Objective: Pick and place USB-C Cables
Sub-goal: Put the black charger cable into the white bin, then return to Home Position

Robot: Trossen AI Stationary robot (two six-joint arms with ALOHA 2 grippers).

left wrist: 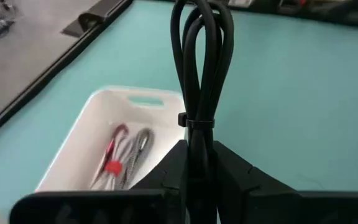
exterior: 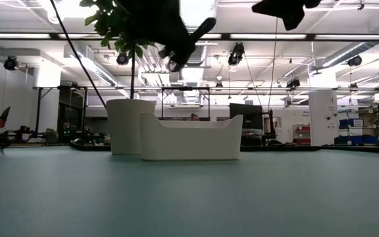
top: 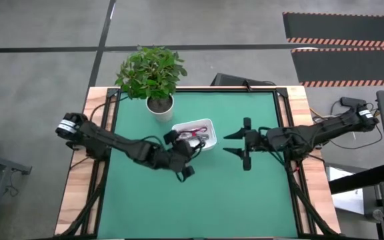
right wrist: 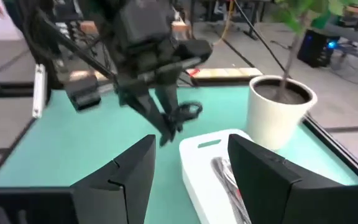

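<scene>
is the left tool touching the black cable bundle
Touching. In the left wrist view the left tool is shut on the black cable bundle, its fingers pressed against both sides.

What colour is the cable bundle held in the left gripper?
Black, a looped cable bundle with a tie, clamped in the left gripper; clearest in the left wrist view.

Three cables (left wrist: 201, 74), one tray (top: 205, 124), one plant (top: 151, 72)

left gripper (right wrist: 169, 127) gripping black cable (right wrist: 188, 112), white tray (right wrist: 213, 171), potted plant (right wrist: 281, 99)
</scene>
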